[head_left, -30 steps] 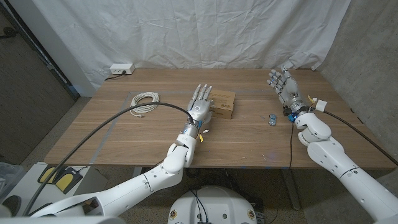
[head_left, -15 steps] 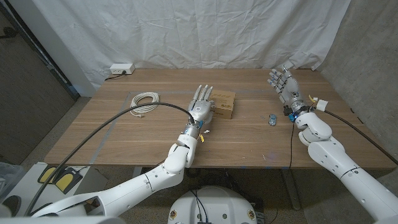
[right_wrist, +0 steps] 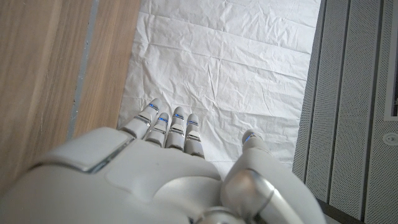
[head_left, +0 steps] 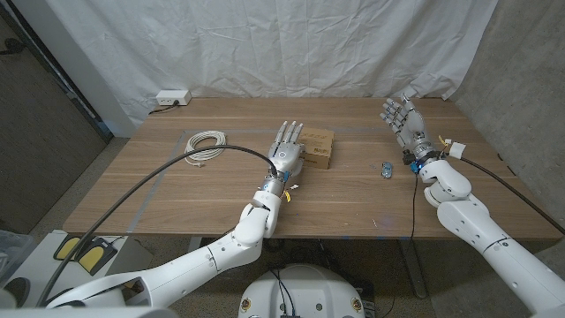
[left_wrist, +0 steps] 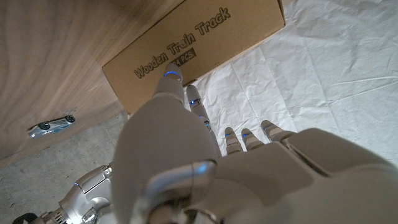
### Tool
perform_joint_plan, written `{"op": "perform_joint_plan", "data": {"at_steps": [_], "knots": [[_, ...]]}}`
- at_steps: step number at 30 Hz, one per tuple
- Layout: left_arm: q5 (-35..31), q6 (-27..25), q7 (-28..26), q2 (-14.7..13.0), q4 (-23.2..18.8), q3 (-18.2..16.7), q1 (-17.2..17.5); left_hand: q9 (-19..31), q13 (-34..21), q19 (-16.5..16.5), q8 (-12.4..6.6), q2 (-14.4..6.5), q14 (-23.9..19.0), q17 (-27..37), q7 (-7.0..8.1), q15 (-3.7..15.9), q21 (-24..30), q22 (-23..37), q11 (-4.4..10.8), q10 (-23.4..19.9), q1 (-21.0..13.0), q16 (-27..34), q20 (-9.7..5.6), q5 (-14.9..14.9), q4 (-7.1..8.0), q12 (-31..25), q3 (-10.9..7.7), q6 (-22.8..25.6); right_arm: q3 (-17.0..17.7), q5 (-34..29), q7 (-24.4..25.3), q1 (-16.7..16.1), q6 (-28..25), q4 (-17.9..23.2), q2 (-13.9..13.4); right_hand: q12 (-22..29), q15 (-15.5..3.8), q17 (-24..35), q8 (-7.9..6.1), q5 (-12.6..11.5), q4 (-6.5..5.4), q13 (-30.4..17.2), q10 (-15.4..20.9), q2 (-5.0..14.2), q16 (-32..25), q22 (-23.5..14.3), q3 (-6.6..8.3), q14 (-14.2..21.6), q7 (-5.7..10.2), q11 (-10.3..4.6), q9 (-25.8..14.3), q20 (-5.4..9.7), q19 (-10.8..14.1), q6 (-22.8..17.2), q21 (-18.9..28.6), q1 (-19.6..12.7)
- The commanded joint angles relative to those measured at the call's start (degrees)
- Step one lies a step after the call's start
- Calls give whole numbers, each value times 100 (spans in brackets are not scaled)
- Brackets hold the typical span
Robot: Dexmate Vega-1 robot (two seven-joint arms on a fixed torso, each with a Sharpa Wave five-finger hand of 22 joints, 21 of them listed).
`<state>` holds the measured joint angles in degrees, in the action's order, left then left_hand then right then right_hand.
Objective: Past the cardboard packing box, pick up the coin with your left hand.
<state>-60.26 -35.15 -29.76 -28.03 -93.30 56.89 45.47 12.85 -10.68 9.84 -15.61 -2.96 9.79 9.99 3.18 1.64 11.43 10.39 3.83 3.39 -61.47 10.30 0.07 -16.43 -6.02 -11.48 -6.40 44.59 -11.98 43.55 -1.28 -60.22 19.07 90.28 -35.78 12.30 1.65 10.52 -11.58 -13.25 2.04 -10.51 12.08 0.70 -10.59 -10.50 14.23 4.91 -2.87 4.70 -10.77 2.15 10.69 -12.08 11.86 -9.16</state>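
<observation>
Nothing on the table has shifted over the last second, and both arms hold the same poses as before. No coin can be made out; if one lies past the cardboard packing box [head_left: 316, 147], it is hidden or too small to tell. That box sits near the middle of the table [head_left: 177, 190], a flat brown carton; in the left wrist view its face [left_wrist: 186, 46] reads "Wooden Train Track".

Left hand [head_left: 285, 147] hovers at the box's left end, fingers straight and slightly spread, reaching toward the table's far side; it holds nothing. From the head view its fingers overlap the box's left edge, though whether they touch it cannot be told. In the left wrist view the palm side of the hand [left_wrist: 180, 155] lies below the box's printed face, fingertips pointing at it.

Right of the box, well apart from it, a small toy car [head_left: 387, 169] lies on the wood; the left wrist view shows it as a silvery car [left_wrist: 51, 126].

Right hand [head_left: 403, 119] stands raised above the table's right part, near the far edge, palm upright with fingers apart and empty. The right wrist view shows its palm side, fingers reaching toward a white cloth backdrop [right_wrist: 217, 68].

On the table's left part lies a coiled white cable [head_left: 205, 143]. At the far left corner sits a white power strip [head_left: 172, 96].
</observation>
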Motion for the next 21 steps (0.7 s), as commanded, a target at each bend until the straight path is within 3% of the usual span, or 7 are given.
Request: {"op": "perform_joint_plan", "data": {"at_steps": [1,21], "knots": [[57,-8,-58,40,86,19,-27,38,4,262,-85,-48,23,18,-36,58,33,20,34,-73,-37,49,-34,32,-12,-60,26,162,-6,30,-30,39,-7,-75,18,-9,33,33,26,-39,8,-11,45,51,-26,-23,-4,23,-4,-12,-14,94,0,-30,-12,19],[183,129,-228,161,371,111,-245,47,5,166,-216,-116,-251,12,-64,185,66,20,161,-363,-157,94,24,58,-52,-125,9,498,23,62,-82,98,31,-174,33,-3,42,34,24,-38,16,-12,64,58,-27,-23,-11,26,9,-14,-13,86,-3,-37,-13,19]]}}
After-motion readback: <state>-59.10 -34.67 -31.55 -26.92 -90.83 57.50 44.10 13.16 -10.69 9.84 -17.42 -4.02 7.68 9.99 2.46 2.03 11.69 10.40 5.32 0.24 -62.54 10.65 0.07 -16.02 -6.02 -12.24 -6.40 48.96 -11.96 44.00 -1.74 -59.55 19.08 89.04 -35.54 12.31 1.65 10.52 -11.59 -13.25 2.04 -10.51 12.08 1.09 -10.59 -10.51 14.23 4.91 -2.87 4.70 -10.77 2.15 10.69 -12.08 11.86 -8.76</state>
